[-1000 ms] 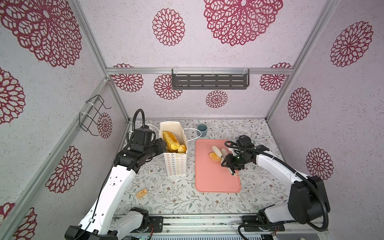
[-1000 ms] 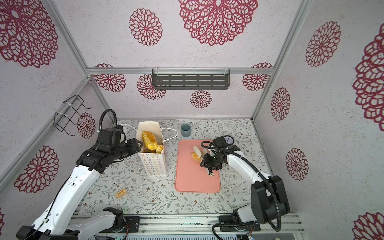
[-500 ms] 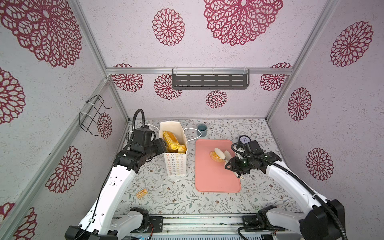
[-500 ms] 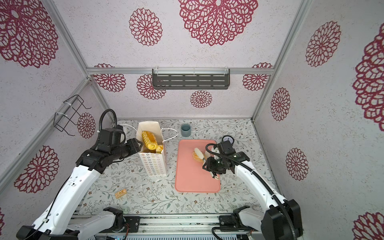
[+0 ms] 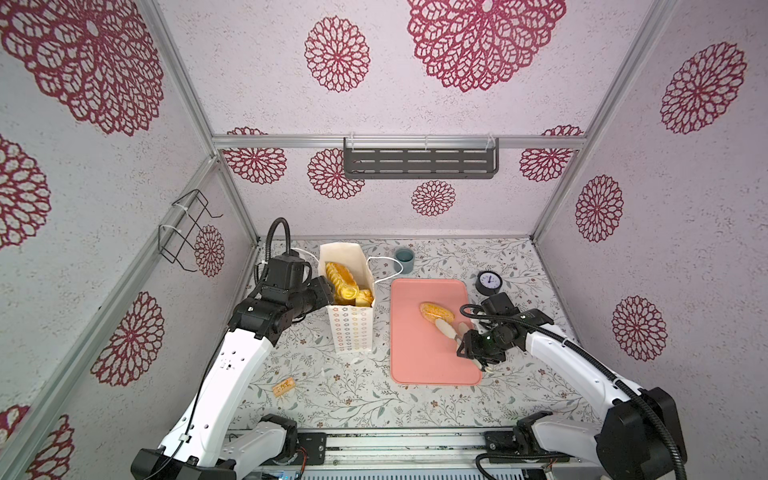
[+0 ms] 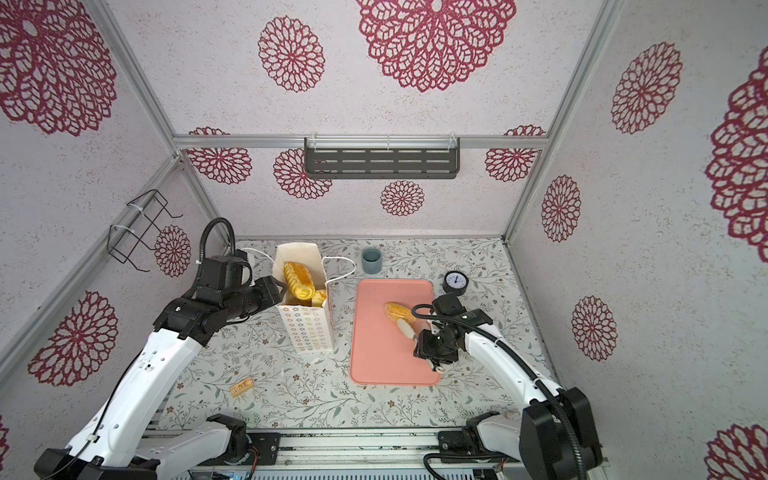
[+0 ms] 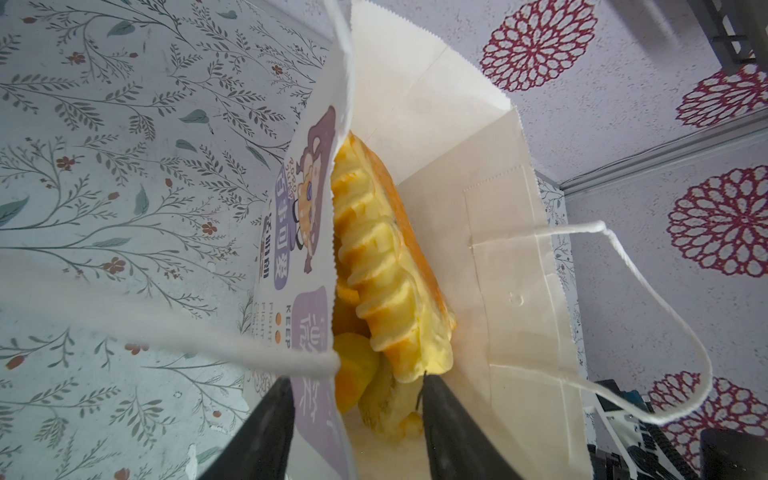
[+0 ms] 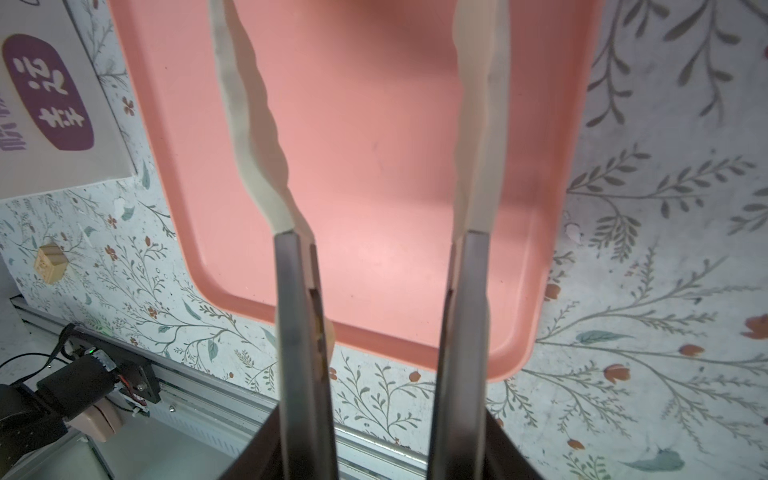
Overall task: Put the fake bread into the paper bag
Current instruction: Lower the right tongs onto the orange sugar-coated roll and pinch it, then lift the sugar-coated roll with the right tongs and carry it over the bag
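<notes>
The bench [image 5: 332, 395] is covered with a pale sheet printed with thin twigs, leaves and small red flowers. Around it stand grainy white walls [image 5: 665, 208] with big crimson rosettes that look like lace. A dark slotted metal shelf [image 5: 419, 163] hangs on the back wall and a black wire rack [image 5: 183, 232] on the left wall. The paper bag [image 5: 351, 332] stands upright at the back left. It is matte cream, with a saw-cut rim and white cord handles, and glossy ridged yellow fake bread [image 7: 382, 266] is inside it. The left hand [image 7: 357, 415] is spread across the bag's printed broad wall, one black finger outside and one inside, and does not squeeze it. On the smooth pink tray [image 5: 432, 361] with rounded corners lies one oval golden loaf [image 5: 435, 312]. The right hand [image 5: 471, 347] is pressed on the metal arms of tongs [image 8: 257, 137]. Their wavy white tips stand apart, and one tip lies just beside the loaf. A teal cup [image 5: 404, 260], a small round black clock [image 5: 488, 281] and a tan cork-like piece [image 5: 284, 386] rest on the bench.
</notes>
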`<action>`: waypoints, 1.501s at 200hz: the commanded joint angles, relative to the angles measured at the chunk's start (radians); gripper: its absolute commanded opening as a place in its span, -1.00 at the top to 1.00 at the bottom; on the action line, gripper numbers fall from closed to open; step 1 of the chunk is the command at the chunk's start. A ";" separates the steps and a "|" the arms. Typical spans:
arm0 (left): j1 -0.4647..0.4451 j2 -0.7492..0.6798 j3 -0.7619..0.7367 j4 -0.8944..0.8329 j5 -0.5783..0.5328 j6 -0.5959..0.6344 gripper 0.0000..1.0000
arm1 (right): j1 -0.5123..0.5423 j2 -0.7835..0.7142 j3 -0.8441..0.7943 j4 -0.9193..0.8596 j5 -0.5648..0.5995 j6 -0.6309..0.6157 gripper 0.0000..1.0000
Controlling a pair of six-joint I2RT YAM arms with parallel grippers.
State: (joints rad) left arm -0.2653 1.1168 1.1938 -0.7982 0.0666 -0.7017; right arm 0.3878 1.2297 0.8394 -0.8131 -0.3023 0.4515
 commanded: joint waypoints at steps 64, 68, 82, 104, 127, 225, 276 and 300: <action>0.012 0.021 0.001 0.035 0.010 0.013 -0.05 | 0.005 0.163 0.108 0.055 0.090 -0.068 -0.08; 0.013 0.020 0.001 0.034 0.010 0.013 -0.05 | 0.004 0.174 0.119 0.057 0.091 -0.072 -0.09; 0.012 0.019 0.002 0.033 0.012 0.015 -0.05 | 0.005 0.208 0.159 0.057 0.108 -0.084 -0.10; 0.013 0.015 0.000 0.030 0.009 0.015 -0.05 | 0.002 0.258 0.227 0.045 0.124 -0.110 -0.11; 0.014 0.014 -0.002 0.027 0.006 0.016 -0.05 | 0.002 0.308 0.288 0.047 0.116 -0.137 -0.11; 0.019 -0.001 0.041 -0.012 -0.016 0.023 -0.21 | -0.001 0.367 0.416 0.052 0.090 -0.121 0.42; 0.027 -0.018 0.088 -0.038 -0.027 0.028 -0.59 | 0.005 0.187 0.515 -0.042 0.113 -0.080 0.50; 0.031 -0.029 0.110 -0.053 -0.048 0.027 -0.71 | 0.027 0.118 0.628 -0.064 0.103 -0.059 0.50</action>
State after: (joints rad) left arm -0.2466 1.1130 1.2709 -0.8337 0.0483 -0.6830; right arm 0.3908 1.4467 1.3399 -0.8543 -0.2028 0.3561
